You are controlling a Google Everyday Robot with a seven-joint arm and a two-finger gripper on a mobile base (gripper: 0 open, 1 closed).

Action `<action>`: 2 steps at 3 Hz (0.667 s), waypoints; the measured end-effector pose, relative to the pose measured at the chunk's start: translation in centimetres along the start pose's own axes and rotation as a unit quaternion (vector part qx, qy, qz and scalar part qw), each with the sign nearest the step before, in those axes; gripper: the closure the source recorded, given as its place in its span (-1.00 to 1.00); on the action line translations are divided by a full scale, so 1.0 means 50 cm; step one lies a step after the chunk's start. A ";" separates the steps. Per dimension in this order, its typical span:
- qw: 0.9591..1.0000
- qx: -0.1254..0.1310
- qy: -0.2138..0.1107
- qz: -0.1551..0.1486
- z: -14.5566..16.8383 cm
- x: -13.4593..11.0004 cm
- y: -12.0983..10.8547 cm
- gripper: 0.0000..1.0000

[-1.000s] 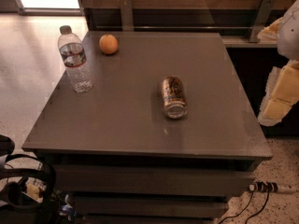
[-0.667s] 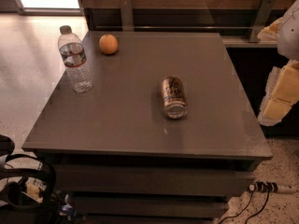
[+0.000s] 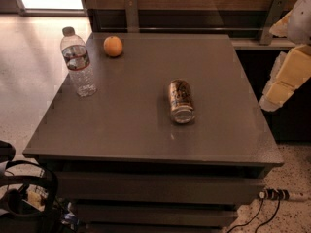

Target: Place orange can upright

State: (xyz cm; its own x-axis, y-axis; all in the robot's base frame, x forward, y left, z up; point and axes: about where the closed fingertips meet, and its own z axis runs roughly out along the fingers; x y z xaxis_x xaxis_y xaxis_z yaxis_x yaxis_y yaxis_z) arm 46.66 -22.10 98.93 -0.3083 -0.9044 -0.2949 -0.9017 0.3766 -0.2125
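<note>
Orange can lying, far from fingers.

A small coppery orange-brown drink can with dark and pale markings lies on its side on a grey table top, a little right of centre. Its length runs front to back, with one silver end facing the near edge. The gripper, seemingly the pale yellow shape at the right edge, hangs well apart from it.

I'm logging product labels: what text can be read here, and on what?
No text is readable.
Orange can: dark and pale markings, too blurred to read.
Water bottle: label too blurred to read.
Gripper, beyond the table's right edge: no text seen.
</note>
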 end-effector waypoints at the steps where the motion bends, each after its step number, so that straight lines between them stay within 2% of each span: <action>1: 0.997 -0.019 -0.023 0.066 0.022 -0.041 -0.016 -1.00; 2: 0.992 -0.027 -0.012 0.126 0.036 -0.095 -0.006 -1.00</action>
State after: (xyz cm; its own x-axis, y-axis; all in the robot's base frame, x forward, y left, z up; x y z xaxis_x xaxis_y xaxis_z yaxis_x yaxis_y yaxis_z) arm 48.95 -17.56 98.73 -0.5189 -0.7783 -0.3536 -0.8124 0.5777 -0.0795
